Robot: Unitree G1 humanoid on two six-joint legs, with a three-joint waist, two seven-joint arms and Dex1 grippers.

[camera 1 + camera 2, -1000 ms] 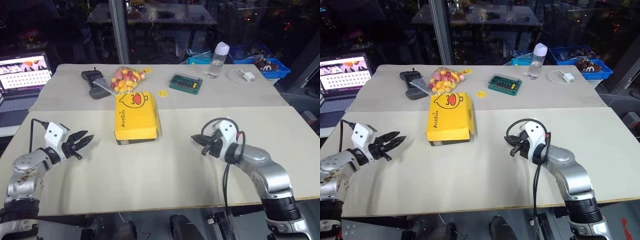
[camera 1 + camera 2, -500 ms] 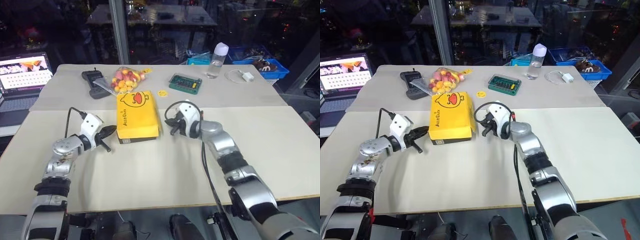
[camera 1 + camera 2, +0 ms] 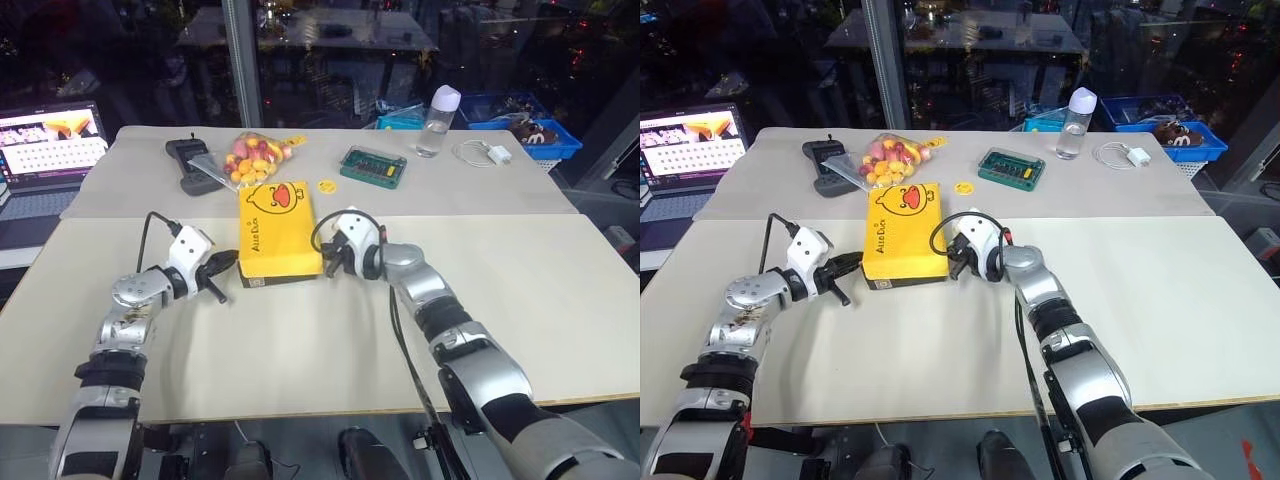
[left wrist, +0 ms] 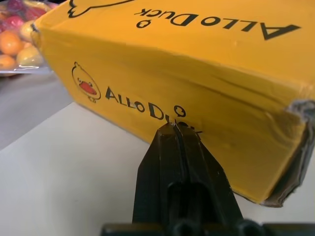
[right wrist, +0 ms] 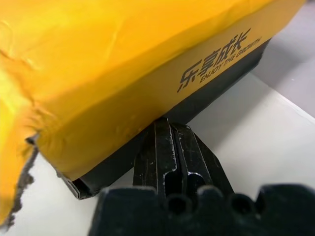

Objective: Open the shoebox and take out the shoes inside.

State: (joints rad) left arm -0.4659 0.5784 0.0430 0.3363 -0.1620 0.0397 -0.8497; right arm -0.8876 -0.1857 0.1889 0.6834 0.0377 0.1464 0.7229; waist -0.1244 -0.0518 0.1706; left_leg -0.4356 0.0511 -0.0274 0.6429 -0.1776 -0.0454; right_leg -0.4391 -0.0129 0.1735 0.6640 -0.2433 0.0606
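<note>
Shoebox [image 3: 279, 232]: lid down, lying mid-bench [image 3: 330, 330], just in front of the bag of balls [image 3: 252, 160]. You can't see its inside; the lid hides any contents. Left hand [image 3: 228, 264]: fingers pinched together, empty, tips at the box's left yellow side near its front corner. Right hand [image 3: 330, 259]: likewise clenched, empty, tips against the black base under the right lid edge.

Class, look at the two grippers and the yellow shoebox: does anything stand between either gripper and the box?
Nothing visible does. The left gripper, shut, has its tips right at the shoebox's left side, and the right gripper, shut, is at the lower edge of its right side. The lid is closed.
</note>
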